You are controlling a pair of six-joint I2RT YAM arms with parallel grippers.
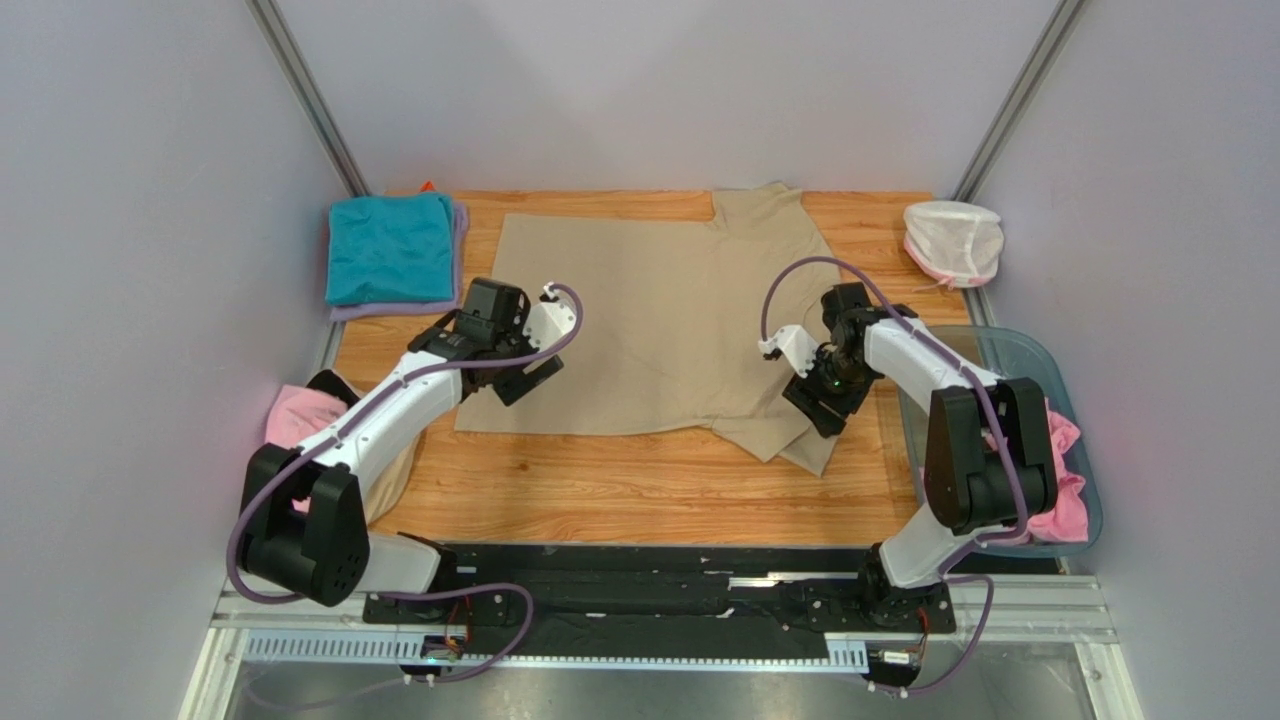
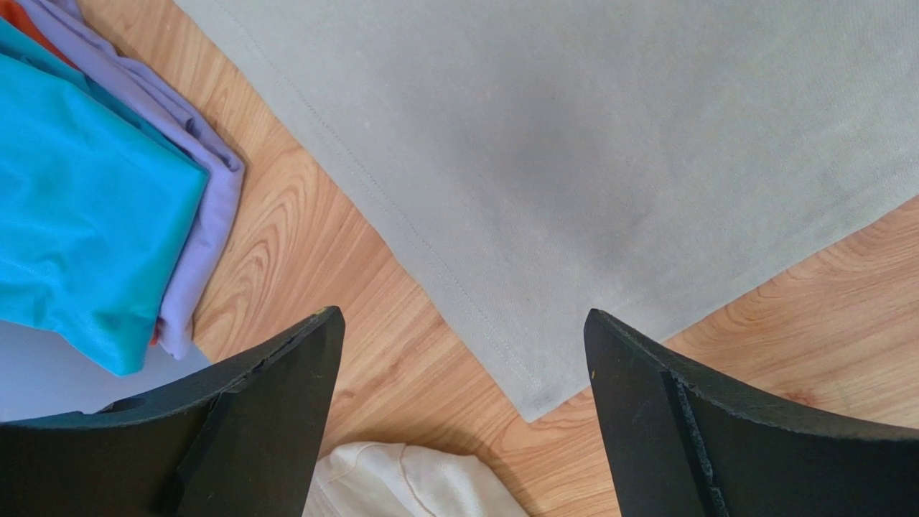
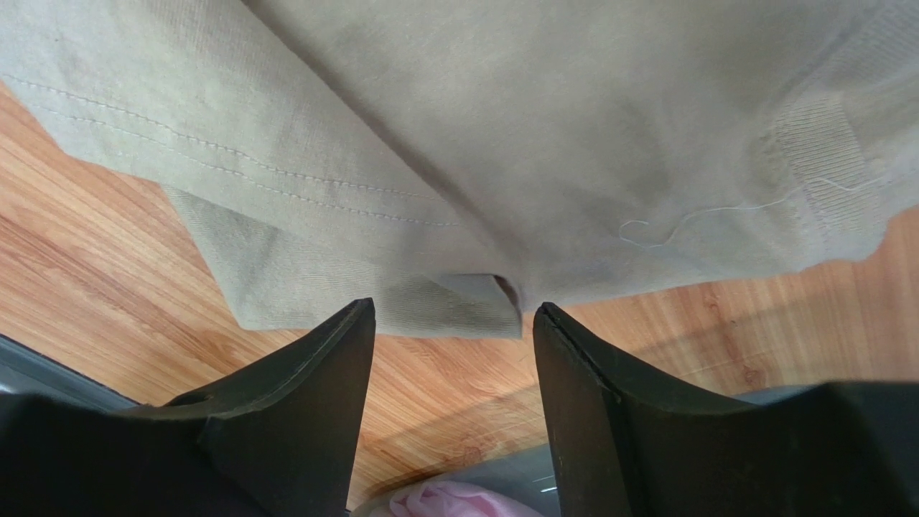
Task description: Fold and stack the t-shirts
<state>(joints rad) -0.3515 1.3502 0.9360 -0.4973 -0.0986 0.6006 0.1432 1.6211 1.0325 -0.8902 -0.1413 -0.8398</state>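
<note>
A large tan-beige t-shirt lies spread over the middle of the wooden table. A folded teal t-shirt rests on a lilac one at the far left. My left gripper is open and empty above the tan shirt's near left corner. The teal shirt and lilac shirt show to its left. My right gripper is open and empty above the tan shirt's folded near right edge. Pink t-shirts lie in the tub and at the left edge.
A clear bluish plastic tub stands at the right edge; its rim shows in the right wrist view. A white net pouch sits at the far right. A cream cloth lies under the left arm. Grey walls enclose the table.
</note>
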